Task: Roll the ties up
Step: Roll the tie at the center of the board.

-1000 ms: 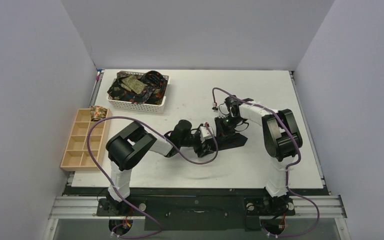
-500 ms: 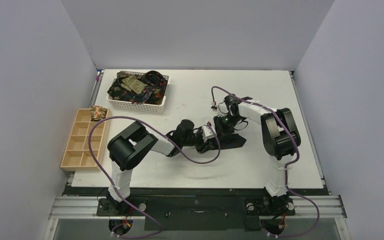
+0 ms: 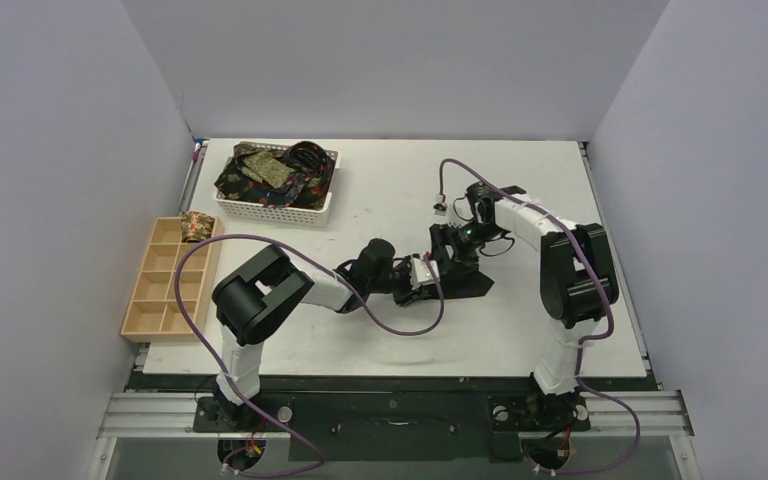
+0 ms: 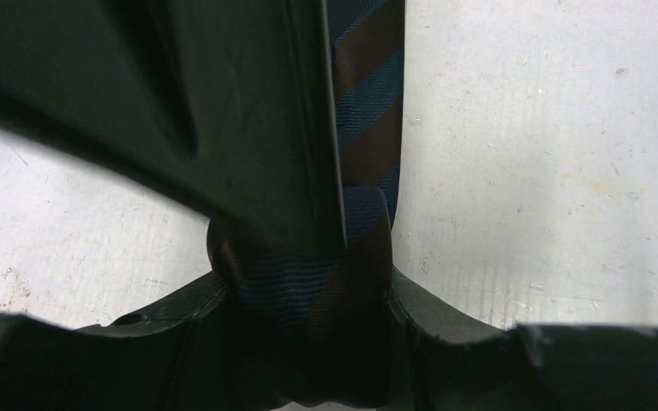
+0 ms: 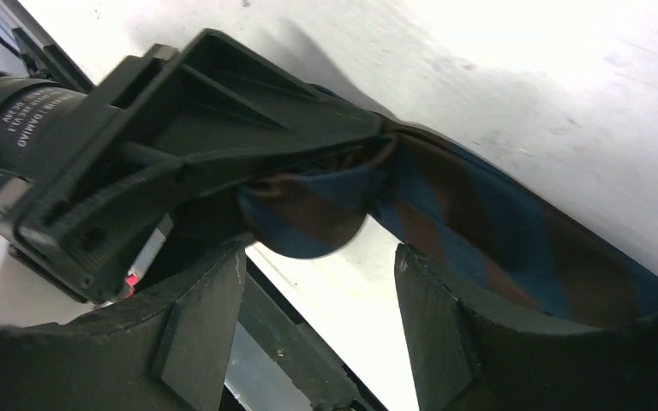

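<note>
Holding the tie: the left fingers (image 4: 480, 342) are closed on the rolled end of the striped tie (image 4: 308, 282), one finger at each side of the roll and both touching it.
Tie: dark blue and brown slanting stripes; the unrolled part runs away from the roll and lies flat on the white surface (image 4: 548, 128), near its middle, between the two arms.
Right fingers (image 5: 445, 317): they stand wide apart and grip nothing; the roll is at the mouth of the gap between them, and no contact can be seen.
Writing: small white print on the round black body (image 5: 26, 120) behind the left fingers; one word looks like "DAMIAO", the rest is too small to read.
Other ties (image 3: 272, 172): patterned ones are heaped in the white basket (image 3: 278, 212) at the far left; one small roll (image 3: 197, 226) sits in a far compartment of the wooden tray (image 3: 145, 318).
</note>
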### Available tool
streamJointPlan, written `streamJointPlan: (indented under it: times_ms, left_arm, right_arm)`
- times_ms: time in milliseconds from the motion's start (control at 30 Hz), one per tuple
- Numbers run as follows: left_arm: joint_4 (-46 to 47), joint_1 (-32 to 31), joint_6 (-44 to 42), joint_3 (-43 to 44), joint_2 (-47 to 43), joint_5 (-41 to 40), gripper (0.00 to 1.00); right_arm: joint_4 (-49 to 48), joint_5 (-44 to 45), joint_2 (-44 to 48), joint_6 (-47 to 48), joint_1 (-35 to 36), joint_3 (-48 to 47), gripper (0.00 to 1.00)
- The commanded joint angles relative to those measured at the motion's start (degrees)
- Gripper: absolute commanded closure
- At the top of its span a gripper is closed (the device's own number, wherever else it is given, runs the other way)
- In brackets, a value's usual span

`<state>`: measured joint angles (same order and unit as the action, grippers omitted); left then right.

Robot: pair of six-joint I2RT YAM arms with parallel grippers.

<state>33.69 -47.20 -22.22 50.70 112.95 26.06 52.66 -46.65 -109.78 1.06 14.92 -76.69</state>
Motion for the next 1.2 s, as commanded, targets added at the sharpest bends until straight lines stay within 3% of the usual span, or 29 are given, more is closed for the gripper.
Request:
streamJointPlan:
  times_ms: [0, 133, 200, 267, 300, 367, 467, 567, 667, 800, 1167]
  left_arm:
    - [-13.90, -0.82, -4.07, -0.84, 3.69, -2.82, 0.69]
    - [-16.04, -0.97, -4.77, -0.08, 3.85, -2.79, 0.68]
    - [-16.34, -0.96, -4.90, -0.16, 3.72, -2.84, 0.68]
    - [-16.29, -0.90, -4.45, -0.13, 3.61, -2.81, 0.67]
    - [-16.20, -0.89, -3.72, -0.04, 3.60, -2.74, 0.66]
    - [-15.89, -0.73, -2.59, 0.34, 3.52, -2.37, 0.65]
    - [-14.67, -0.37, -0.58, 0.99, 3.21, -1.33, 0.57]
    - [-11.03, 0.34, 4.45, 0.64, 1.45, 2.14, 0.38]
    - [-3.61, 1.11, 9.46, -0.73, -0.19, 4.44, 0.28]
    - [1.68, 1.00, 13.59, -0.24, -0.83, 6.34, 0.24]
    - [3.20, 0.48, 11.47, 4.61, 3.70, 5.92, 0.24]
  right_arm:
    - [-4.77, -1.29, 1.75, -2.94, 3.01, 0.68, 0.40]
    - [-6.07, 1.87, -0.56, -3.12, 3.81, 0.48, 0.50]
    - [-6.08, 3.33, -1.32, -2.27, 3.45, 1.33, 0.59]
    - [-5.88, 4.53, -1.75, -1.74, 2.86, 2.53, 0.77]
    - [-5.57, 5.11, -2.00, -1.56, 2.71, 3.17, 0.91]
    - [-5.29, 6.52, -2.22, 0.25, 2.55, 4.10, 1.00]
    - [-5.86, 7.74, -2.45, 1.38, 2.28, 5.03, 1.00]
    - [-8.26, 10.03, -2.93, 1.75, 1.36, 6.20, 1.00]
    - [-9.56, 11.29, -4.61, 2.77, 0.76, 6.51, 1.00]
    - [-10.70, 13.36, -5.64, 2.65, 0.62, 6.70, 1.00]
    - [-11.57, 24.30, -7.06, 0.17, 1.68, 6.71, 1.00]
